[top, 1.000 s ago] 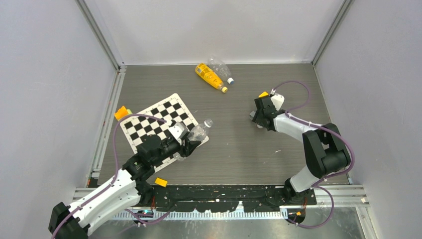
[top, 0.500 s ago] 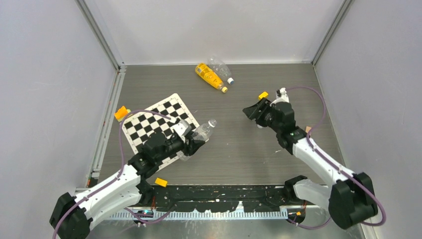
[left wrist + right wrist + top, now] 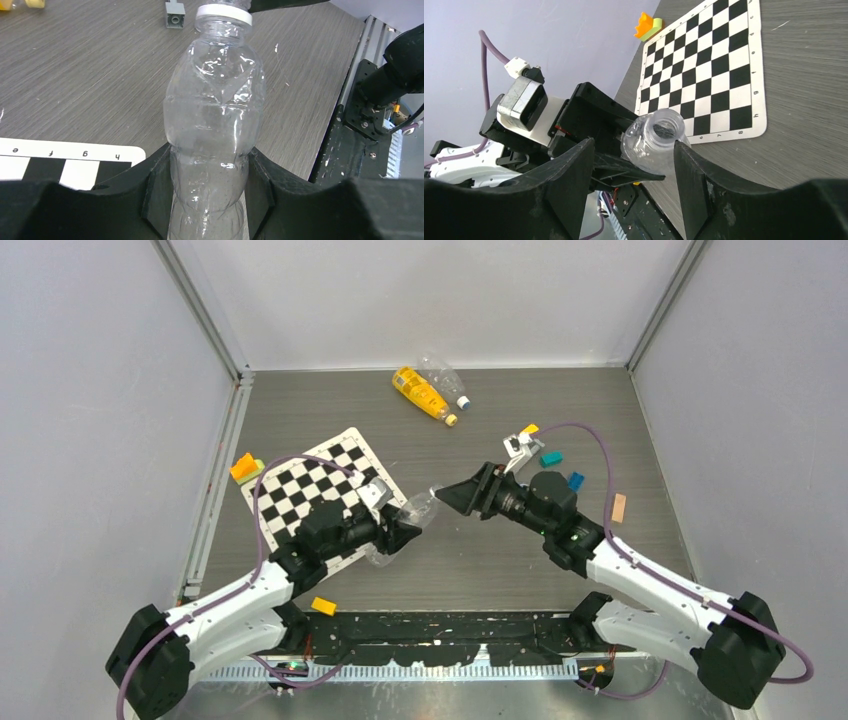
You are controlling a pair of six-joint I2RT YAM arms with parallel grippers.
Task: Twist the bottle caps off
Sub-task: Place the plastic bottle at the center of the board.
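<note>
Left gripper (image 3: 207,182) pinched the clear bottle (image 3: 212,110) round its lower body, above the bench (image 3: 480,565) by the checkered mat (image 3: 300,485). Its long axis pointed straight at the right gripper (image 3: 631,146), which stood spread, one finger either side of the neck (not touching). No cap sat there. Open bench lay beyond.

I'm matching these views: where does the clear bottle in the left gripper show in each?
Top external: clear bottle at centre, just right of the checkerboard mat.
Left wrist: clear bottle fills the middle, neck upward.
Right wrist: clear bottle low centre, mouth facing the camera.
Shared: checkerboard mat.
</note>
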